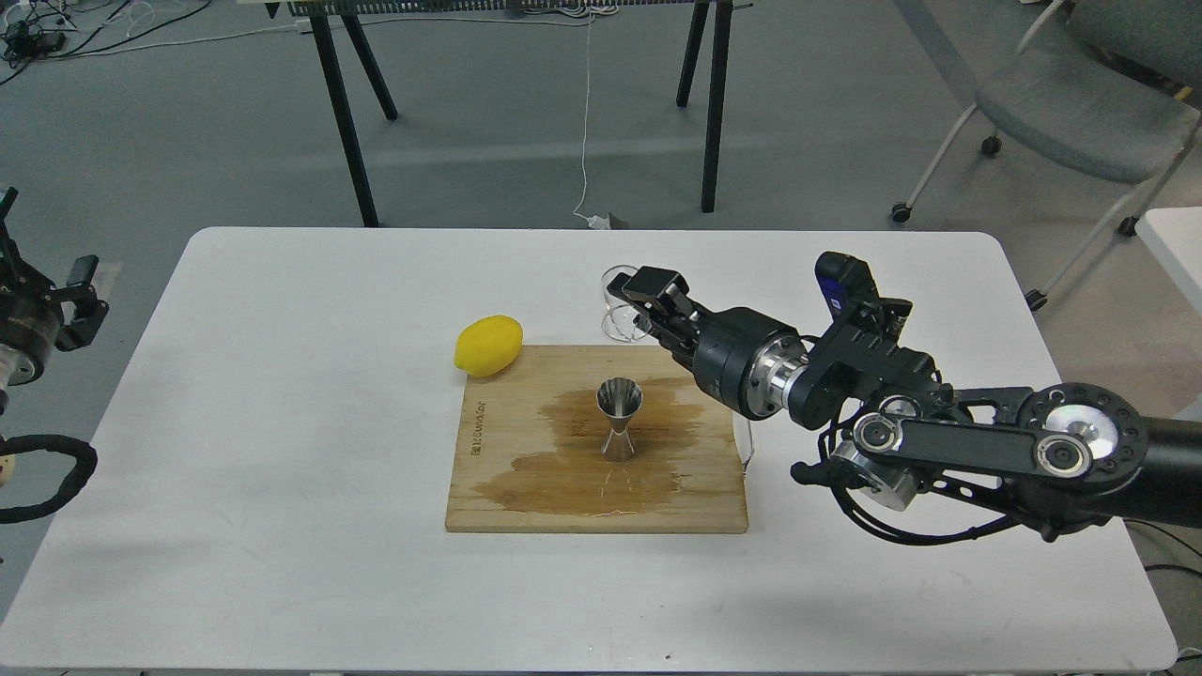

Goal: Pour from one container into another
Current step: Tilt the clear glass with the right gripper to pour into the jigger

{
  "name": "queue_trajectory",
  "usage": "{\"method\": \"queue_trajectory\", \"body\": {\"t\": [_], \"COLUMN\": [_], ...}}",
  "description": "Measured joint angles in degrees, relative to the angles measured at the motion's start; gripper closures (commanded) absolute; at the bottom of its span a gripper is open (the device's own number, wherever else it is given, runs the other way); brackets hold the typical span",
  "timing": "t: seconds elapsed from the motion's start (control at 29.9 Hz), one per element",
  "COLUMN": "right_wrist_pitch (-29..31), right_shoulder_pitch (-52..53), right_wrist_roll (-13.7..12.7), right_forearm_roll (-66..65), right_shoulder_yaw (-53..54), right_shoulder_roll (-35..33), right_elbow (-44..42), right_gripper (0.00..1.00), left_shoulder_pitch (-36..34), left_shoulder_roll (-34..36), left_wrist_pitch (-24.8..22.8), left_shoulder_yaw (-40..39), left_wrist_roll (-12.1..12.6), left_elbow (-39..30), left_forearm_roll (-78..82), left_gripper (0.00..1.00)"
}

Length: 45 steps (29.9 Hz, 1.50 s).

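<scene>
The small steel jigger (619,420) stands upright in the middle of the wooden board (498,488), inside a dark wet patch. My right gripper (639,302) is shut on the tiny clear glass cup (616,306), which is held roughly upright near the board's far edge, behind the jigger. I cannot tell whether the cup rests on the table or hangs above it. My left gripper (52,310) is at the far left edge, off the table, with nothing in it; its fingers show spread.
A yellow lemon (488,345) lies at the board's far left corner. A thin wire handle (747,441) sticks out at the board's right edge. The white table (282,422) carries the board. Table legs and a chair (1080,103) stand beyond.
</scene>
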Motion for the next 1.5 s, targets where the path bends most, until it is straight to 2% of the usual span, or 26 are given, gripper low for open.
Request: {"method": "queue_trajectory", "body": {"t": [1.1, 1.5], "right_wrist_pitch": [0.01, 0.01], "right_shoulder_pitch": [-0.85, -0.39], "right_wrist_roll": [6.87, 10.23], "right_forearm_roll": [-4.17, -6.62], "right_shoulder_yaw": [-1.73, -4.05], "right_shoulder_roll": [1.27, 1.37], "right_elbow": [-0.60, -0.61], "right_gripper": [0.61, 0.62], "left_shoulder_pitch": [0.04, 0.41], "left_shoulder_roll": [-0.06, 0.08], "left_wrist_pitch": [0.00, 0.00], "left_shoulder_yaw": [-0.09, -0.09], "left_wrist_roll": [0.00, 0.00], "left_elbow": [0.00, 0.00], "left_forearm_roll": [0.00, 0.00], "left_gripper": [0.00, 0.00]}}
